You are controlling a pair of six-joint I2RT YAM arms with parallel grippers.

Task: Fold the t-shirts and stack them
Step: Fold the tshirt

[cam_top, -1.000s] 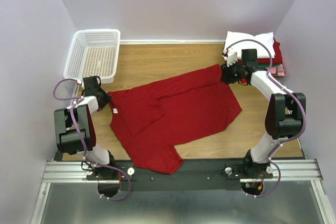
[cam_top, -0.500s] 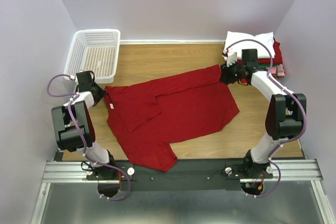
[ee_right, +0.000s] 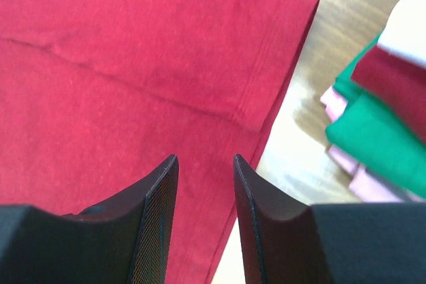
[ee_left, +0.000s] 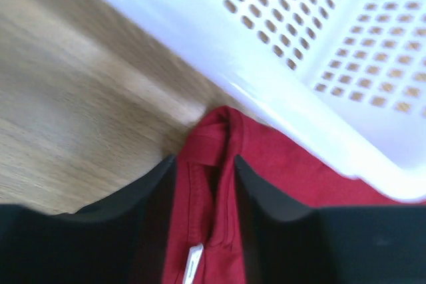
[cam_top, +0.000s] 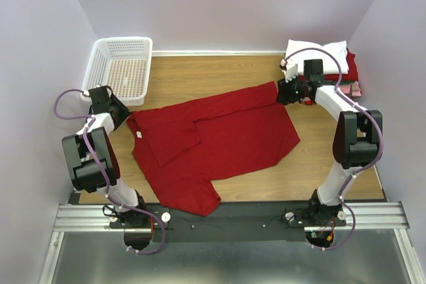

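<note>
While the dark red t-shirt (cam_top: 213, 141) lies spread mid-table | left gripper (ee_left: 206, 184) open over its edge beside the white basket (cam_top: 120, 68) | right gripper (ee_right: 205, 177) parted above the sleeve, near the folded stack (cam_top: 333, 58).

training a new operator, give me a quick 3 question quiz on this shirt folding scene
1. True or false: the left gripper is shut on the red t-shirt.
2. What lies beside the folded stack: A the right gripper, B the white basket?
3. The right gripper's jaws stand ____ above the red cloth.

Key: 1 false; 2 A; 3 open.
</note>
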